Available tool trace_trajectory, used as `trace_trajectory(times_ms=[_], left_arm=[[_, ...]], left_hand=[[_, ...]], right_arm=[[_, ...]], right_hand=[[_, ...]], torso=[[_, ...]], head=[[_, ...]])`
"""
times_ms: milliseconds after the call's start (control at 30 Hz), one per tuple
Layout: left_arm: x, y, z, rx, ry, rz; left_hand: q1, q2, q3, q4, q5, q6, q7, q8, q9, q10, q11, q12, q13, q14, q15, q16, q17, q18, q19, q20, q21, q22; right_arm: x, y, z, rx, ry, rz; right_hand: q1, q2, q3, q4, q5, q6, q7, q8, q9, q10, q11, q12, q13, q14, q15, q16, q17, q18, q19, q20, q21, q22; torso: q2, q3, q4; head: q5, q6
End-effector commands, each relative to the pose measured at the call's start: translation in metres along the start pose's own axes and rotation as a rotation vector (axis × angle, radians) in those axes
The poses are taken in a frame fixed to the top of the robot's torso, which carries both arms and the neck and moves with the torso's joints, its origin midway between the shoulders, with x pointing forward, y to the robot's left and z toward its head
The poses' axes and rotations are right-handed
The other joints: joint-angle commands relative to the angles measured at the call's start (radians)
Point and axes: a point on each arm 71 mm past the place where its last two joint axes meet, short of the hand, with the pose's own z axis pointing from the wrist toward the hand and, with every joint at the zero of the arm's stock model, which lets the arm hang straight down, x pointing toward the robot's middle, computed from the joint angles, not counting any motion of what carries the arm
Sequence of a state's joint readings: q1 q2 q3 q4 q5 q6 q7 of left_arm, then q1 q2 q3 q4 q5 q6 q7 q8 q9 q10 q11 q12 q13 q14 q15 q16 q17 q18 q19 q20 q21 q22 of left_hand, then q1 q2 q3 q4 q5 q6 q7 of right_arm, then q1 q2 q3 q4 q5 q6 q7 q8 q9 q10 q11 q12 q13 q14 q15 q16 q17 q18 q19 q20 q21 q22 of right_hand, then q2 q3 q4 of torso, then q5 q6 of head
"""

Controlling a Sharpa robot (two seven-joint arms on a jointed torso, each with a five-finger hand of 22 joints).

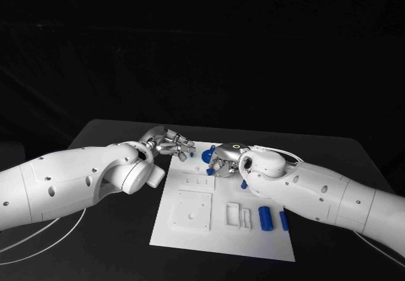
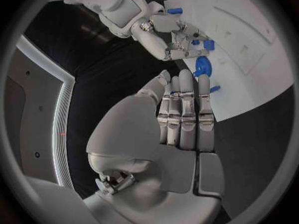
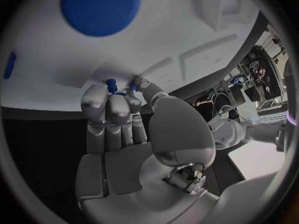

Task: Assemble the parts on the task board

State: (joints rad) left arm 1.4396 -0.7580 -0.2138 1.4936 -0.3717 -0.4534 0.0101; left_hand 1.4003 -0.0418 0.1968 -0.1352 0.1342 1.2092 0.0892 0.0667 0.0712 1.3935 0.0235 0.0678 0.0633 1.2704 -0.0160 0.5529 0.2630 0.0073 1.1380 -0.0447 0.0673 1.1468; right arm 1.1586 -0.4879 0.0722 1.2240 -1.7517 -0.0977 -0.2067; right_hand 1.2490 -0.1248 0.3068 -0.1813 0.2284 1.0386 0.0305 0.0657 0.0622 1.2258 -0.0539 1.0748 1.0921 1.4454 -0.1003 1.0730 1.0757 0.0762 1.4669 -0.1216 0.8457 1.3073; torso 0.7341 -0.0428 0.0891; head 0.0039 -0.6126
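- Fingers (image 3: 118, 102) of the right hand (image 1: 226, 161) are curled in tight together, and a small blue part (image 3: 112, 84) shows pinched at their tips, pressed close against the white task board (image 1: 190, 240).
- From the head view that right hand sits over the far end of the board, just beside a round blue disc-shaped part (image 1: 208, 154); the right wrist view shows the blue cylinder's round end large, beside a white tray.
- Left hand (image 1: 169, 144) hangs at the board's far left corner, its fingers (image 2: 187, 109) stretched out straight and side by side, slightly apart at the tips, with nothing in them.
- In the left wrist view the two hands are near each other, with the right hand (image 2: 177, 42) well past the left fingertips, and small blue pieces show round it.
- White rectangular task board lies in the middle of the black counter (image 1: 101, 252), its long side running away from the robot.
- On the near half of the board lie a blue cylinder part (image 1: 266, 218) and a slimmer blue bar part (image 1: 284, 220), side by side and just apart, by the board's right edge.
- A white square raised plate (image 1: 193, 214) and a white slotted block (image 1: 238, 216) stand on the board to their left.
- No writing or label can be read on the board, the parts or the arms.
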Motion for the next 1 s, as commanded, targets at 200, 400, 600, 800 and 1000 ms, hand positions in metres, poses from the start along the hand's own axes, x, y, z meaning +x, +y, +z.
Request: trace_trajectory(times_ms=[200, 400, 600, 800, 1000], left_arm=[[0.0017, -0.0024, 0.0002, 0.009, 0.013, -0.005], [0.0017, -0.0025, 0.0004, 0.007, 0.013, -0.005], [0.0011, -0.0024, 0.0004, 0.005, 0.01, -0.005], [0.0011, -0.0023, 0.0003, 0.002, 0.01, -0.004], [0.0011, -0.0024, 0.0002, 0.001, 0.011, -0.004]], left_hand=[[0.001, 0.009, 0.003, 0.003, 0.001, -0.009, 0.001, 0.001, 0.0, -0.005, -0.002, -0.004, 0.0, 0.007, -0.002, -0.006, 0.002, 0.019, -0.002, 0.005, 0.001, 0.0], [0.001, 0.01, 0.002, 0.004, 0.001, -0.01, 0.001, 0.001, -0.001, -0.005, -0.002, -0.004, 0.0, 0.008, -0.002, -0.006, 0.003, 0.019, -0.002, 0.005, 0.001, 0.001], [0.0, 0.011, 0.002, 0.005, 0.002, -0.01, 0.001, 0.001, -0.001, -0.005, -0.002, -0.004, 0.0, 0.008, -0.002, -0.006, 0.003, 0.019, -0.002, 0.005, 0.001, 0.002], [-0.001, 0.011, 0.002, 0.006, 0.001, -0.012, 0.001, 0.0, -0.001, -0.006, -0.001, -0.004, 0.0, 0.008, -0.002, -0.006, 0.004, 0.019, -0.001, 0.005, 0.001, 0.002], [-0.004, 0.012, 0.001, 0.01, 0.001, -0.016, 0.001, 0.0, -0.001, -0.007, -0.001, -0.004, 0.0, 0.008, -0.002, -0.007, 0.004, 0.019, -0.001, 0.006, 0.0, 0.001]], right_arm=[[0.0166, 0.0054, -0.0009, -0.051, 0.109, -0.002], [0.0172, 0.0057, -0.0007, -0.065, 0.112, -0.003], [0.0167, 0.0026, -0.0001, -0.052, 0.103, -0.024], [0.0146, -0.0002, 0.0005, -0.034, 0.07, -0.058], [0.0109, -0.0013, 0.0008, -0.028, 0.017, -0.077]], right_hand=[[-0.011, 0.026, 0.04, -0.011, -0.019, 0.048, 0.011, -0.004, -0.001, -0.002, -0.002, 0.001, 0.007, -0.002, -0.005, -0.006, 0.001, -0.019, 0.004, -0.002, -0.003, 0.1], [-0.026, 0.051, 0.073, -0.014, -0.049, 0.115, 0.028, -0.004, 0.0, -0.001, 0.016, 0.011, 0.014, -0.003, 0.007, -0.004, 0.002, -0.013, 0.002, 0.008, -0.002, 0.1], [-0.036, 0.046, 0.06, -0.005, -0.036, 0.128, 0.037, -0.004, 0.0, 0.0, 0.032, 0.014, 0.014, -0.002, 0.017, -0.001, 0.003, -0.005, 0.002, 0.018, -0.001, 0.099], [-0.041, 0.041, 0.04, 0.027, -0.024, 0.142, 0.04, -0.004, 0.0, 0.004, 0.037, 0.016, 0.011, 0.0, 0.021, 0.003, 0.005, 0.001, 0.005, 0.023, 0.005, 0.1], [-0.037, 0.033, 0.04, 0.075, -0.042, 0.149, 0.035, -0.004, 0.0, 0.009, 0.034, 0.017, 0.008, 0.003, 0.019, 0.006, 0.01, 0.001, 0.009, 0.022, 0.011, 0.102]], torso=[[0.001, -0.0003, -0.0008], [0.0, -0.0008, -0.0005], [0.0, -0.0011, -0.0015], [0.0, -0.0004, -0.0018], [-0.001, -0.001, -0.0018]], head=[[0.001, -0.005], [0.004, -0.007], [0.003, -0.006], [0.001, -0.005], [-0.001, -0.003]])
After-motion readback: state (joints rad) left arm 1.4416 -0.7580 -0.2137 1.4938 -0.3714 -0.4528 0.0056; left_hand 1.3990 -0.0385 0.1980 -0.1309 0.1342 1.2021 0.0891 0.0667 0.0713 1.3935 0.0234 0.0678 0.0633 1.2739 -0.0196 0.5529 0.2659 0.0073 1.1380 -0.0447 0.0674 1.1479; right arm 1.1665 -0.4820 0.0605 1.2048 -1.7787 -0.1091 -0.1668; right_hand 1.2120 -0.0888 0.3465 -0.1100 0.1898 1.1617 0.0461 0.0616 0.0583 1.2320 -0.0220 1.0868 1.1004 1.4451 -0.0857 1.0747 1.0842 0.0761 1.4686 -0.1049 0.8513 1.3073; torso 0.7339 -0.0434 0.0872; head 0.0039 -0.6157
